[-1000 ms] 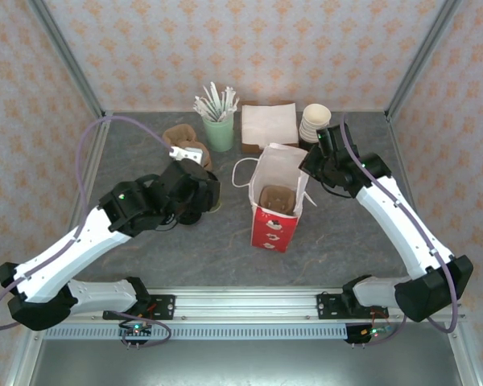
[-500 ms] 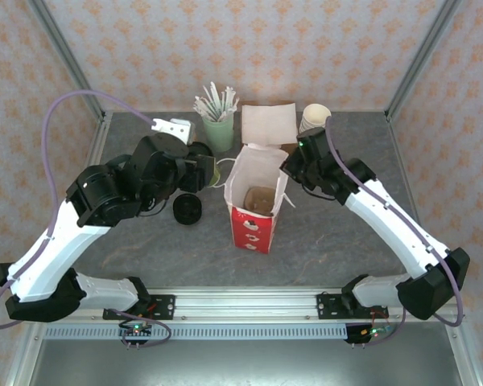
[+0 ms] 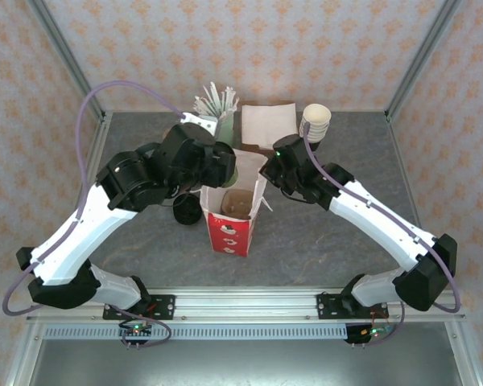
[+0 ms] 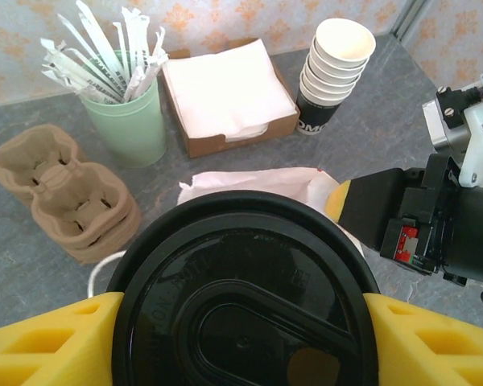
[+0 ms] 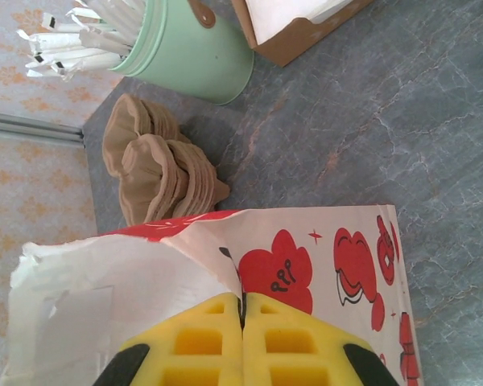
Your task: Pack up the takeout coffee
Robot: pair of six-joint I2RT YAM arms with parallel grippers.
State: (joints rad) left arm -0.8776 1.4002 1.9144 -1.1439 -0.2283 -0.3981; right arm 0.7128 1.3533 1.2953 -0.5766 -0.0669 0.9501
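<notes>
Coffee clamped at lid height in left tool, likely light, crushable paper wanting a gentle, upright side-grip, while right tool pinches shut on the bag rim.

Paper bag mid-table, lidded coffee cup at its rear rim. Behind, left to right: cup carriers, stick cup, napkin box, cup stack.

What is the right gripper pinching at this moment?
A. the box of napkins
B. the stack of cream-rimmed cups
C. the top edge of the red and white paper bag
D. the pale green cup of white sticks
C: in the right wrist view, the right gripper is closed tight on the white top edge of the paper bag.
</notes>
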